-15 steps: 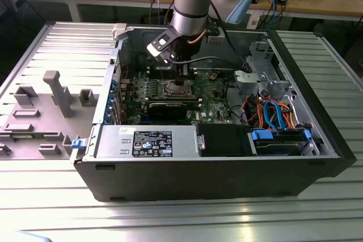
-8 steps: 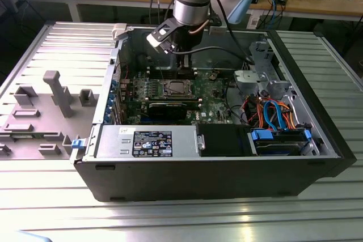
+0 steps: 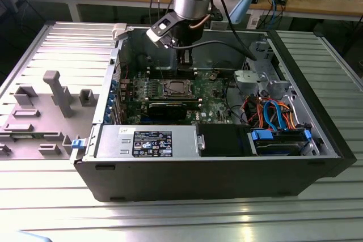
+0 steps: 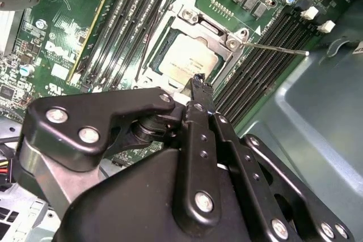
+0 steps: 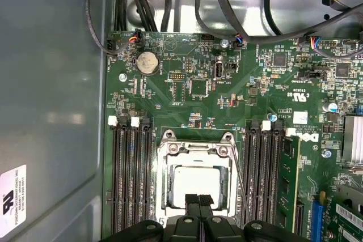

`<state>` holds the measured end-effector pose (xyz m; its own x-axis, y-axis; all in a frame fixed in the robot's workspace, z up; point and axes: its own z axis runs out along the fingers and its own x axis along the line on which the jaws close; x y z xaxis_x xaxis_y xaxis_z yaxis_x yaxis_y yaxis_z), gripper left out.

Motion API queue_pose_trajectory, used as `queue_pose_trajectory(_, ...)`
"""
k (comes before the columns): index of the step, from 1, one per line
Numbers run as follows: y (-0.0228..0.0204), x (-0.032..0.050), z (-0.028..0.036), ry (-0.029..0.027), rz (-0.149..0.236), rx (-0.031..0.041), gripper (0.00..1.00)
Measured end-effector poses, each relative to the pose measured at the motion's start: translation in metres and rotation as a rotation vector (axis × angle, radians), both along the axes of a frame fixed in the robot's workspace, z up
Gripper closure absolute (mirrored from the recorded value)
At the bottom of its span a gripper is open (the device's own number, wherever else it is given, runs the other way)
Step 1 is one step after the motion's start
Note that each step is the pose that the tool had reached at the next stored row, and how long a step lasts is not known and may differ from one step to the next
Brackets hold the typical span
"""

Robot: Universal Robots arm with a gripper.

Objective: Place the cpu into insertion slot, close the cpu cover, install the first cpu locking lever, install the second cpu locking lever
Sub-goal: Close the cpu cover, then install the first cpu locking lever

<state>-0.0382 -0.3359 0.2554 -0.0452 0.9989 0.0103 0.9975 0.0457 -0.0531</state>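
Open black steel computer case (image 3: pixel 227 168) lies on a ribbed aluminium surface (image 3: pixel 170 219). Inside, the green motherboard (image 5: pixel 193 89) carries long black memory slots (image 5: pixel 131 179) flanking the square insertion slot (image 5: pixel 170 150). The silver-grey cpu (image 4: pixel 190 60) sits flat in it, framed by the thin metal cpu cover (image 4: pixel 195 18), apparently down. Matte black gripper (image 4: pixel 198 83), fingers pressed together and empty, hangs just over the socket edge.

Even, bright overhead light; glare on the cpu (image 5: pixel 195 184), soft shadow inside the case (image 3: pixel 170 171).
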Motion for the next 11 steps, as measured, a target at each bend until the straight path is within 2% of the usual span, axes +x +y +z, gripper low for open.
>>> queue_pose_trajectory(6, 0.0, 0.0, 0.0001, 0.0, 0.001, 0.0, 0.89)
queue_pose_trajectory(11, 0.0, 0.0, 0.0001, 0.0, 0.03, 0.0, 0.89)
